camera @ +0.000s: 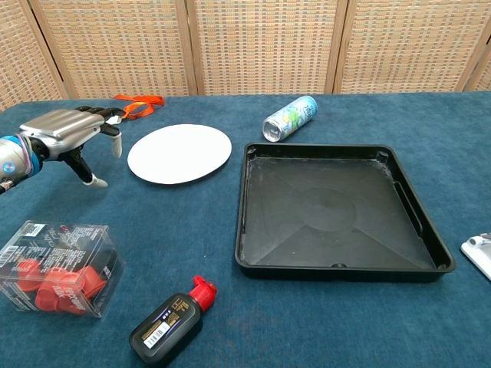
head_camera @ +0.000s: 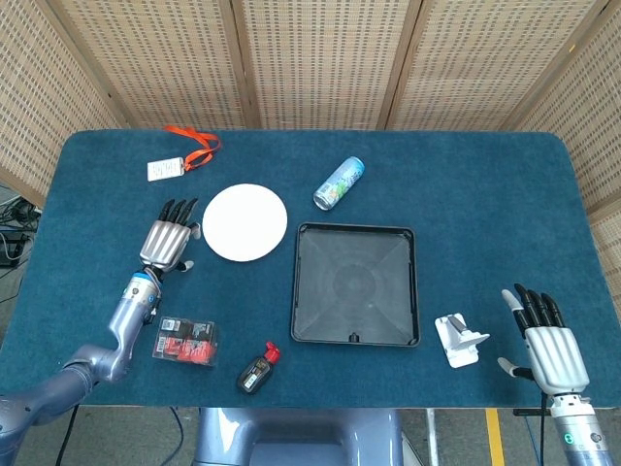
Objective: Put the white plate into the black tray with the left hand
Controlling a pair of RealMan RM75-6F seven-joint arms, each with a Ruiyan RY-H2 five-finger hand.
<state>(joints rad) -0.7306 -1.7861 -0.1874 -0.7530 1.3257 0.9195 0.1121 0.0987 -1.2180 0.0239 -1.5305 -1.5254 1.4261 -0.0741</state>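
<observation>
A round white plate (head_camera: 245,221) (camera: 179,152) lies flat on the blue table, left of the square black tray (head_camera: 304,291) (camera: 247,207), which holds nothing. My left hand (head_camera: 166,243) (camera: 65,128) hovers palm down just left of the plate, fingers spread and pointing away from me, apart from the plate's rim and holding nothing. My right hand (head_camera: 545,345) sits at the table's near right corner, fingers extended, nothing in it; only the head view shows it.
A drink can (head_camera: 339,183) (camera: 290,118) lies behind the tray. An orange lanyard with a badge (head_camera: 179,153) (camera: 123,109) lies at the back left. A clear box of red items (head_camera: 186,341) (camera: 55,269) and a small black bottle (head_camera: 257,369) (camera: 169,322) sit near the front. A white clip (head_camera: 458,340) lies right of the tray.
</observation>
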